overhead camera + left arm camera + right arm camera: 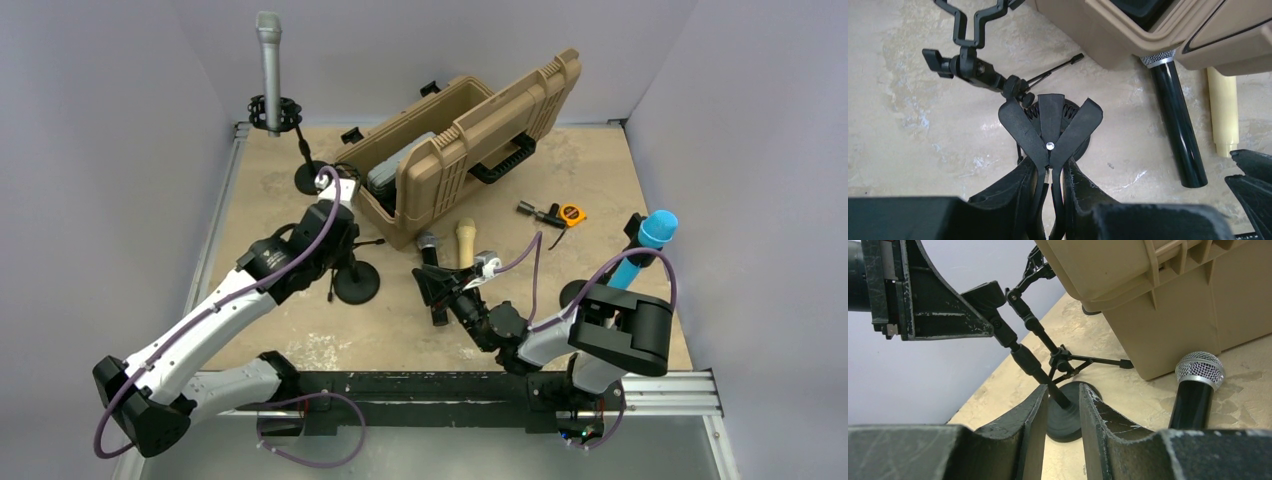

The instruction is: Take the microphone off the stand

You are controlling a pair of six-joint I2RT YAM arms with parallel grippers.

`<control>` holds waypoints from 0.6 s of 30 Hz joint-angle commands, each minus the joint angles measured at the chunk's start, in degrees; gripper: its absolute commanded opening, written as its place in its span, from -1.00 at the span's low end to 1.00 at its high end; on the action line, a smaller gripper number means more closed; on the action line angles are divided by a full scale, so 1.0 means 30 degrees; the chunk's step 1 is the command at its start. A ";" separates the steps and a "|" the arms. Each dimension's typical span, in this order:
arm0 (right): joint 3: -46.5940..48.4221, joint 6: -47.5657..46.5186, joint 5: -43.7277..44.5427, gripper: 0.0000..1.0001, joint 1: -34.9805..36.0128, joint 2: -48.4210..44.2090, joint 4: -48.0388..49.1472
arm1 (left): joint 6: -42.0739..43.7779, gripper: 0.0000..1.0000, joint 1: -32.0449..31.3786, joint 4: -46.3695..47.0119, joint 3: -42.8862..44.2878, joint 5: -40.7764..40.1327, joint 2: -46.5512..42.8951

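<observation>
A small black desk stand [356, 283] stands mid-table with its clip empty. My left gripper [345, 240] is shut on the stand's spring clip [1048, 125], squeezing its handles between the fingers [1018, 190]. A black microphone [430, 250] with a silver grille lies flat on the table right of the stand, beside a cream microphone [466, 240]; both show in the left wrist view, the black one [1178, 135] and the cream one [1223, 110]. My right gripper [432, 295] is open and empty just near of the black microphone [1195, 395], facing the stand base [1065, 415].
An open tan case [460, 140] sits behind the stand. A grey microphone [269, 60] stands on a stand at the back left. A blue microphone [645, 245] sits on a stand at the right. A tape measure [572, 213] lies right of the case.
</observation>
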 commanded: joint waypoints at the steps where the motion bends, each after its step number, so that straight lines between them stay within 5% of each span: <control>1: 0.0181 0.0054 0.0105 -0.44 -0.0122 0.0002 0.1336 | 0.1415 -1.00 0.0027 0.2879 0.1072 -0.0498 0.0456; 7: -0.0242 -0.0005 -0.0281 -0.44 -0.0182 -0.0435 0.2121 | 0.2085 -1.00 0.0035 0.3399 0.1445 -0.0537 0.1048; 8: -0.0158 -0.0013 -0.0241 -0.44 -0.0208 -0.0321 0.1991 | 0.2133 -0.81 0.0055 0.3436 0.1481 -0.0512 0.1054; 9: -0.0096 -0.0043 -0.0218 -0.45 -0.0211 -0.0130 0.1989 | 0.2234 -0.44 0.0058 0.3367 0.1630 -0.0245 0.1043; 10: -0.0030 -0.0073 -0.0113 -0.45 -0.0212 0.0043 0.1982 | 0.2338 0.20 0.0058 0.3187 0.1774 0.0210 0.0972; 11: 0.0041 -0.0069 -0.0004 -0.45 -0.0212 0.0146 0.1831 | 0.2494 0.46 0.0058 0.3054 0.1898 0.0816 0.0828; 14: 0.0004 0.0213 0.0067 -0.46 -0.0240 -0.0007 0.1515 | 0.2751 0.78 0.0091 0.2495 0.2134 0.1887 0.0008; 18: -0.0228 0.0099 -0.0439 -0.45 -0.0328 -0.0228 0.2299 | 0.3307 0.90 0.0528 0.1082 0.3018 0.2378 -0.1379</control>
